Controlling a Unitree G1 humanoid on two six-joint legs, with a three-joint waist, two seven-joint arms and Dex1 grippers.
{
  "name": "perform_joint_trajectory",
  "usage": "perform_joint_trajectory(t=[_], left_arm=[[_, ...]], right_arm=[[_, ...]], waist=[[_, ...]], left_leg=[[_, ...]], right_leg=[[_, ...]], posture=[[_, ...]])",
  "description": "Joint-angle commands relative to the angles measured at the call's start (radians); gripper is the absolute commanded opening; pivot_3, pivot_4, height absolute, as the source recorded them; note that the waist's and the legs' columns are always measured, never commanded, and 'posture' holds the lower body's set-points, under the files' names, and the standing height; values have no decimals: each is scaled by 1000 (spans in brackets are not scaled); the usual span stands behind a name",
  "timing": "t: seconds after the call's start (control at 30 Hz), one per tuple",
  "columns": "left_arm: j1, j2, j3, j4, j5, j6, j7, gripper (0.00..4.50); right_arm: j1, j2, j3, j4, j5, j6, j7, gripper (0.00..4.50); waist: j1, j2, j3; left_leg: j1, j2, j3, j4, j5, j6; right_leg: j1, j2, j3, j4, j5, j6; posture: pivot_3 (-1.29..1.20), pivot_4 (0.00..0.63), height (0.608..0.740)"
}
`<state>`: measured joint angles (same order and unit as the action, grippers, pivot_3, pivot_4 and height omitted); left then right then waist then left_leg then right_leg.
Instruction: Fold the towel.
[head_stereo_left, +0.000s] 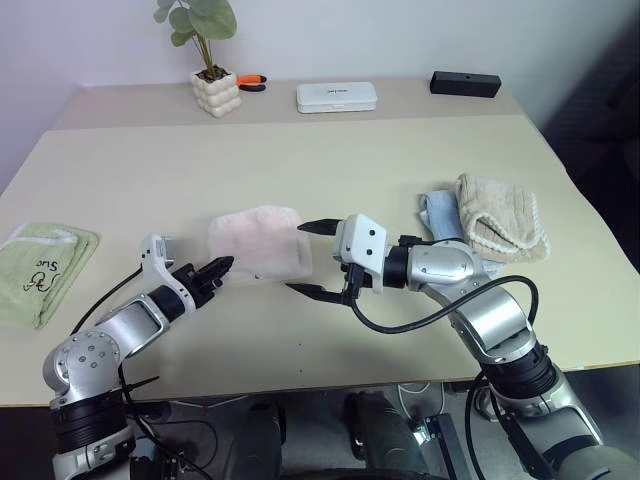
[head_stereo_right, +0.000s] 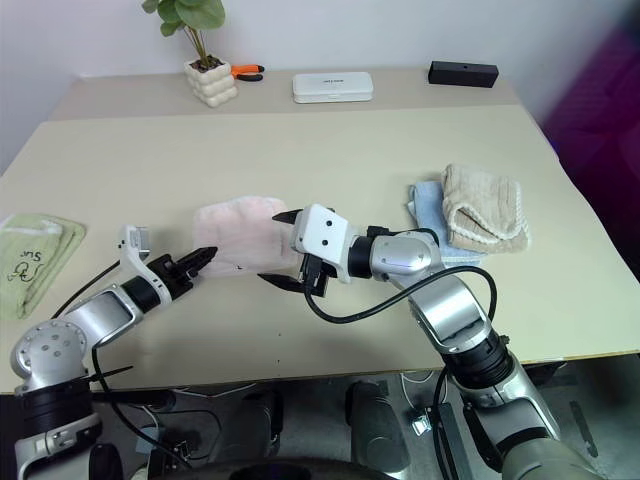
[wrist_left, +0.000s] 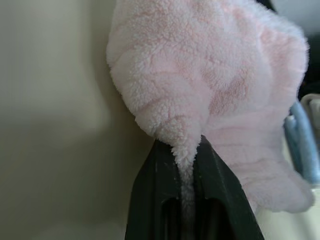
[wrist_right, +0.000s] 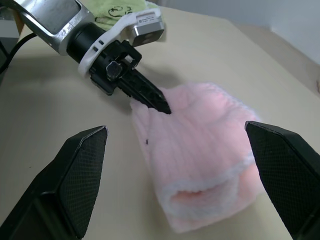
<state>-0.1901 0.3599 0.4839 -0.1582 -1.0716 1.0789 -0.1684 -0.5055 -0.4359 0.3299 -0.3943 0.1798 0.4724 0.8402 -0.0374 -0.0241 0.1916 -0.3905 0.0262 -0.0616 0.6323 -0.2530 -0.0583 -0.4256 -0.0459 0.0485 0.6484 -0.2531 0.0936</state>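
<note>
Near the middle of the head view, our left pincer (head_stereo_left: 222, 266) pinches a corner of the fluffy pale pink towel (head_stereo_left: 258, 241), ready to pull it over. Our right pincer (head_stereo_left: 311, 259) hangs wide open just beside it, holding nothing, maybe to help.

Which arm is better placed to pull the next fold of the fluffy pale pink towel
Left. The left gripper is already shut on a corner of the fluffy pale pink towel, while the right gripper hangs open beside it, holding nothing.

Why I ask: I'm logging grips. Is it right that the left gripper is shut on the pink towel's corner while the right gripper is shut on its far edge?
Not quite. The left gripper is shut on the pink towel, but the right wrist view shows the right gripper open, holding nothing.
</note>
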Motion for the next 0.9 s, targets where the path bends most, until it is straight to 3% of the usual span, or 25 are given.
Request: perform_joint_trajectory(t=[0.03, 0.27, 0.47, 0.73, 0.83, 0.9], left_arm=[[-58, 0, 83, -51, 9, -158, 9, 37], [-207, 54, 345, 23, 31, -453, 218, 37], [-83, 82, 524, 92, 36, -572, 300, 37], [128, -75, 554, 53, -6, -636, 347, 37], [133, -73, 547, 54, -30, -655, 340, 1081], [131, -59, 555, 59, -38, -671, 352, 2089]], right_arm=[[-1, -5, -17, -23, -1, -30, -8, 4500], [14, -23, -19, -7, -6, -51, -2, 4500], [14, -30, -19, 13, -4, -72, 9, 4500], [11, -39, -1, 56, -22, -119, 38, 4500], [6, -40, 1, 71, -29, -132, 48, 4500], [5, -40, 0, 79, -33, -138, 52, 4500]], waist=[[0, 0, 0], [-8, -1, 0], [-5, -1, 0], [22, -7, -3], [24, -8, -3], [23, -8, -3]], left_leg=[[0, 0, 0, 0, 0, 0], [0, 0, 1, -1, 0, 0], [0, 0, 1, -1, 0, 0], [0, 0, 1, 1, 0, -1], [0, 0, 0, 1, 0, -1], [0, 0, 1, 1, 1, -1]], right_leg=[[0, 0, 0, 0, 0, 0], [0, 0, 1, -1, 0, 0], [0, 0, 1, -1, 0, 0], [1, 0, 0, -2, 0, 0], [1, 0, 0, -2, 0, 0], [1, 0, 0, -2, 0, 0]], posture=[[0, 150, 737], [0, 150, 737], [0, 150, 737], [0, 150, 737], [0, 150, 737], [0, 150, 737]])
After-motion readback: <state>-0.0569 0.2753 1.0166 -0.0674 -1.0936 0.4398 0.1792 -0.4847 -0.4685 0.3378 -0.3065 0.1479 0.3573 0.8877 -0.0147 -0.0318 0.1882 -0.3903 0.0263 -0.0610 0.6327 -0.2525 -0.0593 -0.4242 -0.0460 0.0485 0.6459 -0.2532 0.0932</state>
